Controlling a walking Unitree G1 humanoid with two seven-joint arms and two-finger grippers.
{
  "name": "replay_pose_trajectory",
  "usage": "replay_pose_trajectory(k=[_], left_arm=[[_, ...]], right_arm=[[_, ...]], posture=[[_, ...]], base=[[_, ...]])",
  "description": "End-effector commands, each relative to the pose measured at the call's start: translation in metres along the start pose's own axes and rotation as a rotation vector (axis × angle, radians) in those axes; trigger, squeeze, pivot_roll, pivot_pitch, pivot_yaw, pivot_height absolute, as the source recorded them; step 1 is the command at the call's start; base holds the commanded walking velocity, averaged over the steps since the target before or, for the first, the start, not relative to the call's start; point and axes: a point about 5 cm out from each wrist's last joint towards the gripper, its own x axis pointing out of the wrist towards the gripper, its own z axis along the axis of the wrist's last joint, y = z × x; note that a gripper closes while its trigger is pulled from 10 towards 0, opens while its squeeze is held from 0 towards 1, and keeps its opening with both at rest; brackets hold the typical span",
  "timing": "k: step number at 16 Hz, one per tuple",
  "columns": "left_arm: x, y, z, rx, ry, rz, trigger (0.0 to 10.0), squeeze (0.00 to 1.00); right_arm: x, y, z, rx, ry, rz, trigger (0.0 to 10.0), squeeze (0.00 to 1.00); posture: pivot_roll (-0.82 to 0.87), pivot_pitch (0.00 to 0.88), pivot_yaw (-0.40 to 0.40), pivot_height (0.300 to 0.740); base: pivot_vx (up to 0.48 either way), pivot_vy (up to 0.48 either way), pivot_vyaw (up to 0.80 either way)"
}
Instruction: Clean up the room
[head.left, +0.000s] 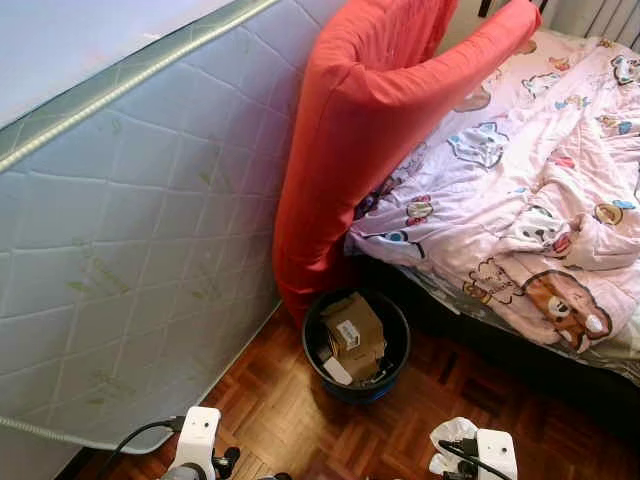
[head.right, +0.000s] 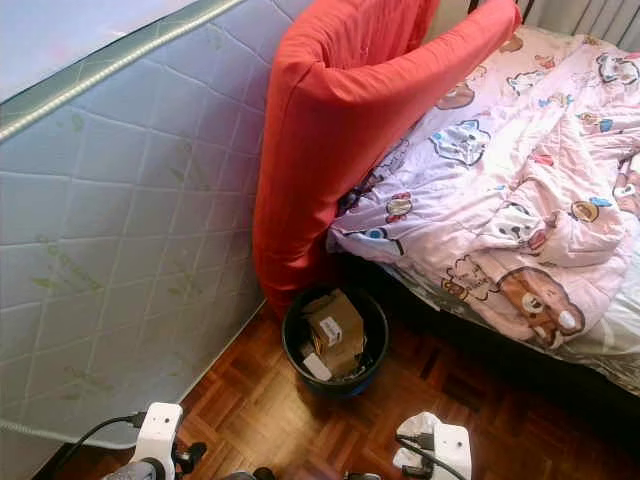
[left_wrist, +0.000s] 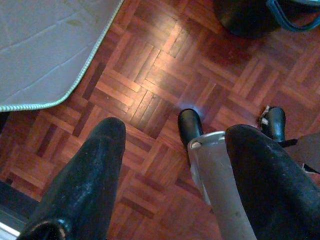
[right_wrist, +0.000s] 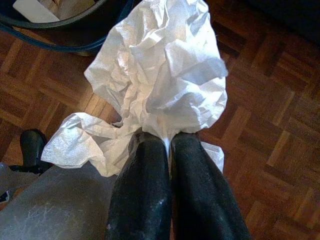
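While the left gripper (left_wrist: 170, 145) hangs with fingers spread wide over the parquet floor (left_wrist: 150, 85), the right gripper (right_wrist: 167, 142) pinches a crumpled white tissue (right_wrist: 160, 80) just short of the black bin (head.left: 356, 345) standing beside the bed (head.left: 520, 190).

Bin (right_wrist: 60, 22) and mattress (left_wrist: 45, 55) cut off by edges.

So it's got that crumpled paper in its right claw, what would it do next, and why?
Probably carry the right gripper forward over the black bin and let go. Its fingers are pinched shut on the crumpled white paper, and the bin stands on the wooden floor just ahead, open-topped, already holding a cardboard box. The left gripper is open, holding nothing.
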Motion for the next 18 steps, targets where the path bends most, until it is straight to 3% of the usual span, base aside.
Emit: replay_pose_trajectory(k=[1, 4, 7, 18], left_arm=[[-0.002, 0.001, -0.01, -0.001, 0.04, 0.001, 10.0, 0.0], [-0.002, 0.0, -0.009, 0.004, 0.036, -0.003, 10.0, 0.0], [-0.001, -0.001, -0.008, 0.004, 0.036, -0.004, 10.0, 0.0], [-0.002, 0.003, -0.008, -0.007, 0.026, 0.016, 10.0, 0.0]], right_arm=[[-0.003, -0.003, -0.009, 0.008, 0.023, -0.007, 10.0, 0.0], [-0.002, -0.001, -0.007, -0.008, 0.009, -0.001, 10.0, 0.0], [-0.001, 0.004, -0.004, -0.017, -0.003, 0.014, 10.0, 0.0], [0.001, 0.005, 0.006, 0.012, -0.053, 0.0, 10.0, 0.0]], posture=[[0.08, 0.15, 0.005, 0.74], [0.07, 0.148, 0.006, 0.74], [0.08, 0.147, 0.004, 0.74], [0.08, 0.162, 0.005, 0.74]], base=[[0.0, 0.0, 0.0], [0.268, 0.0, 0.0], [0.275, 0.0, 0.63], [0.227, 0.0, 0.0]])
